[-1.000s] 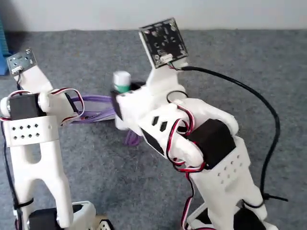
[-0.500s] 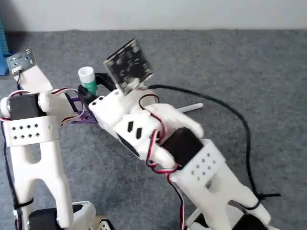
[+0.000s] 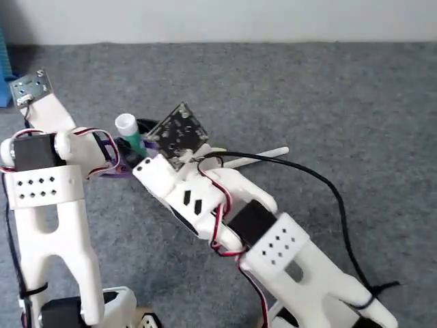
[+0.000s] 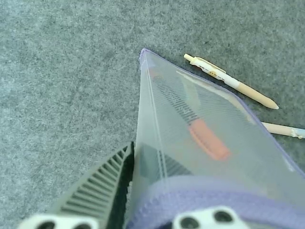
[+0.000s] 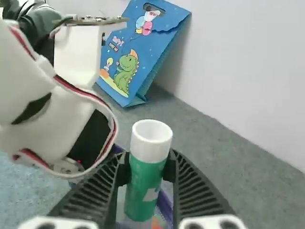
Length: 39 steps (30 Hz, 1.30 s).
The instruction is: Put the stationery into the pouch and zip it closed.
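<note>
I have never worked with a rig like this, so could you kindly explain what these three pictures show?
These are two small white robot arms standing side by side on a grey carpet. One picture comes from a fixed camera looking down on both arms. The other two come from cameras mounted on each arm's wrist, looking along its hand. The left hand grips a see-through pouch with a purple zip edge. Some stationery already lies inside it, including something orange. On the carpet beside the pouch lie a beige pen and a second pen. The right hand holds a green glue stick with a white cap, upright, close to the left arm and above the pouch's purple edge. The blue gift bag leaning on the wall is just background.
</note>
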Tool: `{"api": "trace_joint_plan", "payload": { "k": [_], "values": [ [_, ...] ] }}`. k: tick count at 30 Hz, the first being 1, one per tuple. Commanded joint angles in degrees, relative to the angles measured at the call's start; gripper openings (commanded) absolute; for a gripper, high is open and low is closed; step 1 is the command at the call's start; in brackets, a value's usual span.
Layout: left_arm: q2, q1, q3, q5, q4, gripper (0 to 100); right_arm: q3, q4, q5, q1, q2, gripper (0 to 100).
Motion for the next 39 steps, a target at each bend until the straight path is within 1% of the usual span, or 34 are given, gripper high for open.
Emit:
{"api": "trace_joint_plan", "payload": {
  "k": [1,3,5,11,14,16,20,24,29,32,35,39],
  "values": [
    [0.88,0.0,-1.01,0.53,0.88,1,-0.62,7.52,-4.75,0.92,-5.58,14.4],
    [0.88,0.0,-1.01,0.53,0.88,1,-0.62,10.07,-7.3,2.51,-7.52,17.4],
    [0.88,0.0,-1.01,0.53,0.88,1,-0.62,11.65,-9.67,4.35,-9.45,16.5],
    [0.97,0.0,-1.01,0.53,0.88,1,-0.62,16.92,-13.63,8.31,-13.93,10.2],
    [0.97,0.0,-1.01,0.53,0.88,1,-0.35,18.33,-14.15,11.12,-16.4,5.1],
    [0.97,0.0,-1.01,0.53,0.88,1,-0.18,19.65,-14.15,15.08,-17.1,0.9],
    [0.97,0.0,-1.01,0.53,0.88,1,1.32,24.57,-19.52,25.71,-15.52,1.8],
    [0.97,0.0,-0.92,0.53,0.88,1,2.9,26.77,-22.86,32.31,-7.6,2.4],
    [0.97,0.09,1.63,0.53,0.79,1,1.05,26.51,-28.31,37.23,5.58,3.2],
    [0.88,0.09,2.33,0.53,0.79,1,-2.55,27.03,-30.77,38.73,14.11,10.8],
    [0.88,0.09,2.15,0.53,0.44,1,-7.12,27.03,-30.77,39.16,22.55,19.5],
    [0.88,0.09,2.15,0.53,0.09,1,-15.03,27.03,-30.95,38.99,32.84,20.9]
  ]
}}
